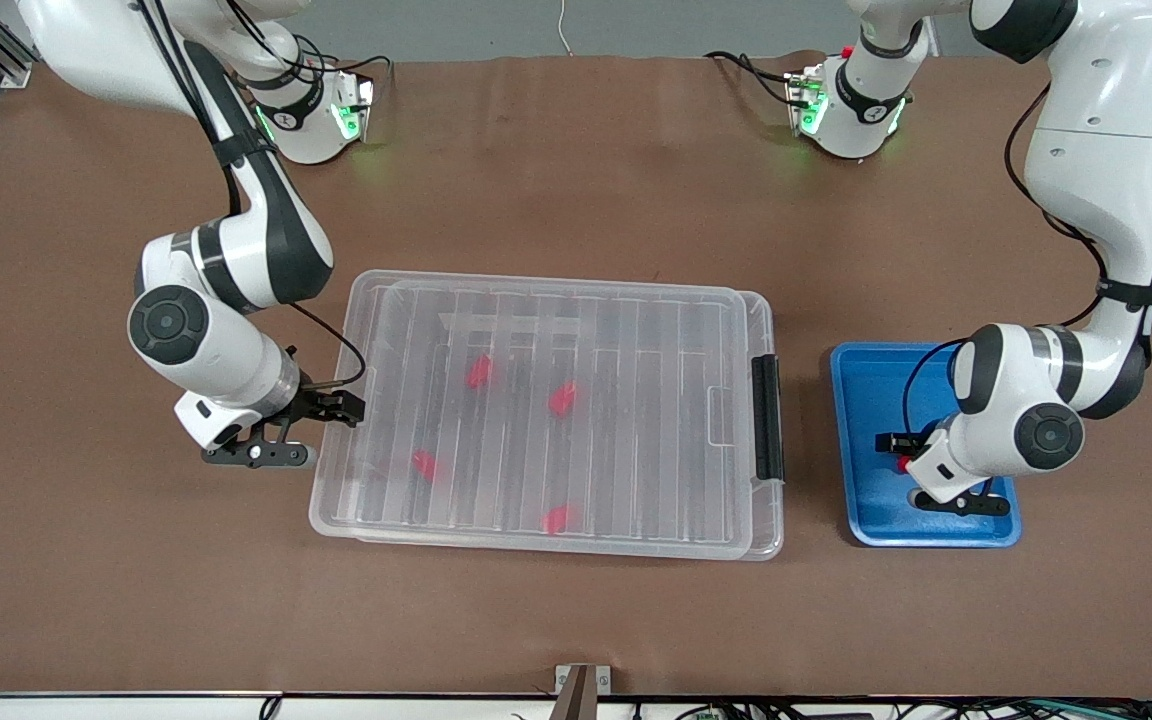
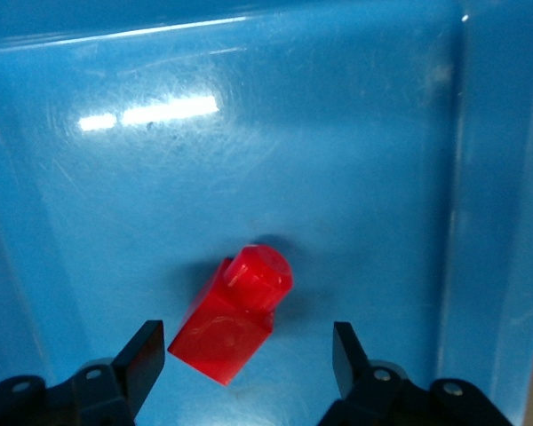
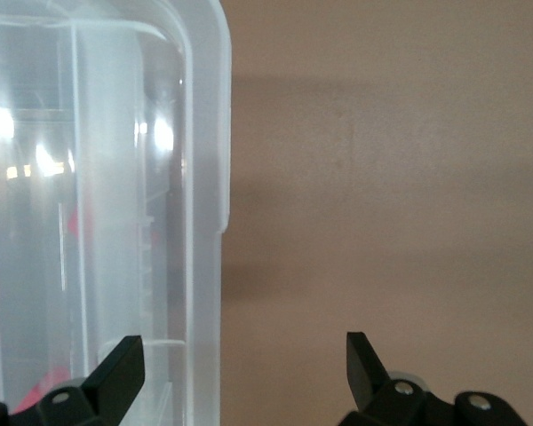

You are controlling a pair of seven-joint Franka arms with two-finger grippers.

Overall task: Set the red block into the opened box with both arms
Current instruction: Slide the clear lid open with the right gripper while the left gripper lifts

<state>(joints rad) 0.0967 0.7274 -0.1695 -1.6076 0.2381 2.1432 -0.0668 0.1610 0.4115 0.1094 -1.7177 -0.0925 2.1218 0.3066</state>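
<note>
Brown table (image 1: 576,620) carries the box (image 1: 376,300), lid on. Beside it, left gripper (image 2: 249,359) straddles red block (image 2: 235,315), jaws wide; right gripper (image 3: 240,364) spans its rim, wide, probably for opening.

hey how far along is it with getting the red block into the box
Early on. Four red blocks already lie in the box, lid still on. The left gripper is open around the red block in the blue tray, not yet gripping. The right gripper waits open at the lid's edge. Lifting, opening and dropping remain.
</note>
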